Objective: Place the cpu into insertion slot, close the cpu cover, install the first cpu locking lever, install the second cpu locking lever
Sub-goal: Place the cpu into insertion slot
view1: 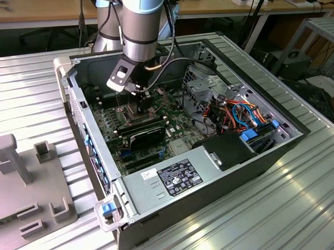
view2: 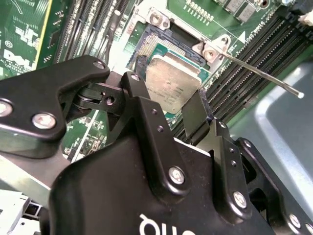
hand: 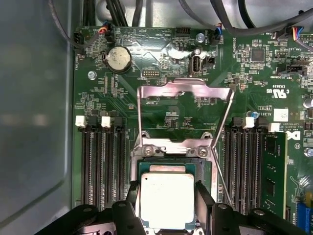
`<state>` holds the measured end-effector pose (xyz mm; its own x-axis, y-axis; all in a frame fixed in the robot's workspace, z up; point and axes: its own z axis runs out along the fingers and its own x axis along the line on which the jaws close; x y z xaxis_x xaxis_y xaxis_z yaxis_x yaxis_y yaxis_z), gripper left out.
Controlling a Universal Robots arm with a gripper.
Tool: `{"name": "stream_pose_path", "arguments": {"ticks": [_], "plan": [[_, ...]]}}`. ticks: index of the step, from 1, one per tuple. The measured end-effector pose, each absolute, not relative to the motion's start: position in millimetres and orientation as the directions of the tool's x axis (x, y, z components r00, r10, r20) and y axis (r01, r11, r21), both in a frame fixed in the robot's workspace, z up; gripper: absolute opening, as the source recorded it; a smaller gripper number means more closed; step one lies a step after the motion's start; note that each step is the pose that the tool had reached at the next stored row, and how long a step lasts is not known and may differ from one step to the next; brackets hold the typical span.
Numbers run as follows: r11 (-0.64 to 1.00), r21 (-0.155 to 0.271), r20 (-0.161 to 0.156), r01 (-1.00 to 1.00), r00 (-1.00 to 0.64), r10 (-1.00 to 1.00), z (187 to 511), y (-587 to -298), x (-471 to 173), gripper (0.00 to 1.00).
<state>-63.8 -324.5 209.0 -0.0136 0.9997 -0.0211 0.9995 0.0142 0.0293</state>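
In both wrist views the cpu (hand: 166, 196) (view2: 171, 83), a flat square chip with a dull silver top, sits between my gripper's (hand: 166, 208) (view2: 165, 100) two black fingers (hand: 129, 210). The gripper is shut on it. The chip hangs just over the insertion slot (view2: 155, 43), whose dark pin field shows beyond it. Behind the slot the cpu cover (hand: 185, 90), a thin silver frame, stands swung open. A thin wire locking lever (view2: 259, 73) (hand: 222, 161) sticks out beside the slot, unlatched. In the exterior view the gripper (view1: 141, 104) is low inside the open computer case, over the green board.
Long black memory slots (hand: 102, 166) flank the socket, with a memory stick (hand: 274, 171) in one. The case wall (hand: 34, 122) rises close beside them. A power supply (view1: 174, 177), drive cage (view1: 201, 85) and cables (view1: 238, 111) crowd the case. A grey fixture (view1: 26, 185) sits at the exterior view's left.
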Motion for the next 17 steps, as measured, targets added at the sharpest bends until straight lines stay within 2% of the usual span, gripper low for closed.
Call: {"name": "stream_pose_path", "arguments": {"ticks": [17], "plan": [[0.014, 0.029, -0.019, 0.999, -0.014, 1.0, 202.9, -331.1, -63.9, 0.54]]}}
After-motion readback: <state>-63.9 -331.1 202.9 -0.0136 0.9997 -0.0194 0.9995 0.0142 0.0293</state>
